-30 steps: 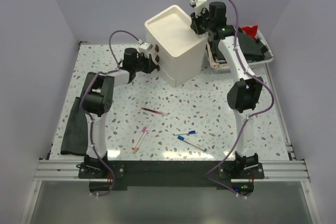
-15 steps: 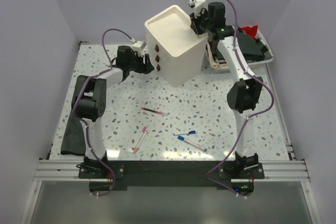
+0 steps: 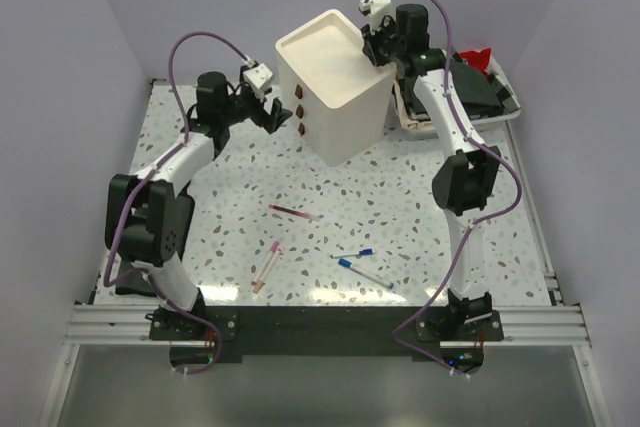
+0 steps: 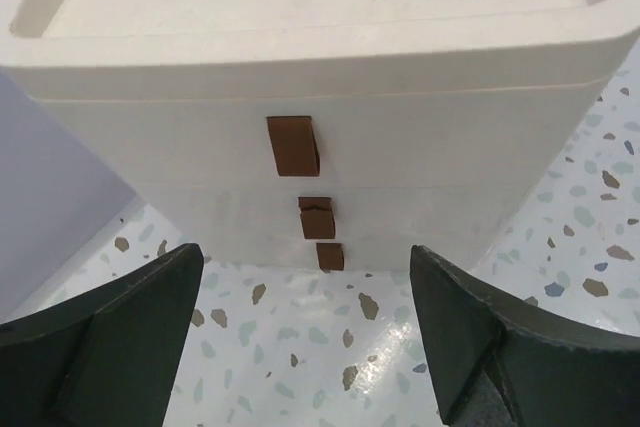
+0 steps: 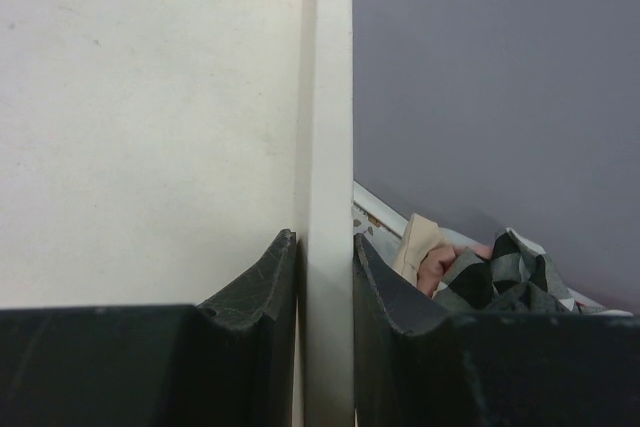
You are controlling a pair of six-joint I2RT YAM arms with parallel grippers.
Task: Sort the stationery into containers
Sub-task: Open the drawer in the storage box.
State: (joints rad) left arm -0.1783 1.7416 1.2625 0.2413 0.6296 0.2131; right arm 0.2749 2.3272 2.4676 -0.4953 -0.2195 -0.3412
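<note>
The cream-white cabinet (image 3: 335, 82) stands at the back of the table, its three drawers closed. Their brown handles (image 4: 293, 145) face my left gripper (image 3: 276, 113). That gripper hangs open a short way left of the handles, its dark fingers (image 4: 130, 332) wide apart with nothing between them. My right gripper (image 5: 325, 247) is shut on the cabinet's top rim (image 5: 328, 127) at its far right corner. Loose on the table lie a maroon pen (image 3: 294, 212), a pink pen (image 3: 268, 265) and two blue-capped pens (image 3: 362, 272). No tape rolls are visible.
A white tray (image 3: 505, 115) of dark cloths sits right of the cabinet, with a red piece (image 3: 478, 55) at its back. A dark folded cloth (image 3: 140, 252) lies along the table's left edge. Lilac walls enclose the table.
My left gripper has gone from shut at the cabinet's handles to open and has pulled back to the left, its arm swinging outward. The right gripper and the pens have not moved.
</note>
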